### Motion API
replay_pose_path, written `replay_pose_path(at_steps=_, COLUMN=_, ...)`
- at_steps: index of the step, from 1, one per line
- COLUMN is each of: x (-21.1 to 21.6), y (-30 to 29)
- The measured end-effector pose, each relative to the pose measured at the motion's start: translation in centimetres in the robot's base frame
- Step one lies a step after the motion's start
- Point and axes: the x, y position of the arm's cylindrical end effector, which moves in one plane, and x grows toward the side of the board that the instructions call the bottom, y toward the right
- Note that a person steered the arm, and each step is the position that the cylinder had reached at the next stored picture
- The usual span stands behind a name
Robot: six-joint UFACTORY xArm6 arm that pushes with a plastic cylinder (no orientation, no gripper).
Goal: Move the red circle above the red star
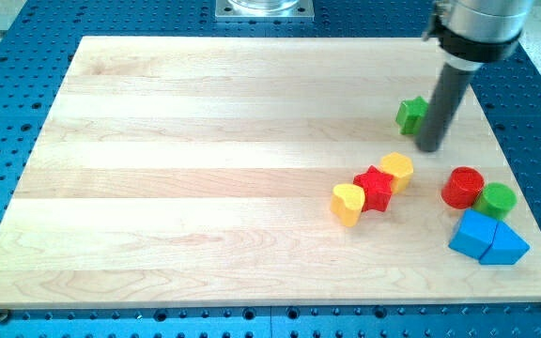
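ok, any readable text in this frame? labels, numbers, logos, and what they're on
None: no readable words, numbers, brands or signs anywhere in the camera view.
Wooden board: bare grain.
Blocks: red circle, red star, green star and the yellow, blue and green ones are plain coloured faces.
Rod and my tip: plain dark, unmarked.
Blue perforated table: holes only.

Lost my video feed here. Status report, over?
My tip down on the board, just right of the green star. Red circle untouched, right of the red star, touching the green circle. Yellow blocks flank the star.
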Motion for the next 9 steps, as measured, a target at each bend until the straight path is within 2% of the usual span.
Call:
replay_pose_path(at_steps=1, x=4.0, y=7.2)
replay_pose_path(at_steps=2, x=8.8, y=7.6)
replay_pose_path(at_steps=5, x=8.3, y=-1.7)
replay_pose_path(at_steps=6, x=6.9, y=3.0)
replay_pose_path(at_steps=9, x=7.0, y=-12.8)
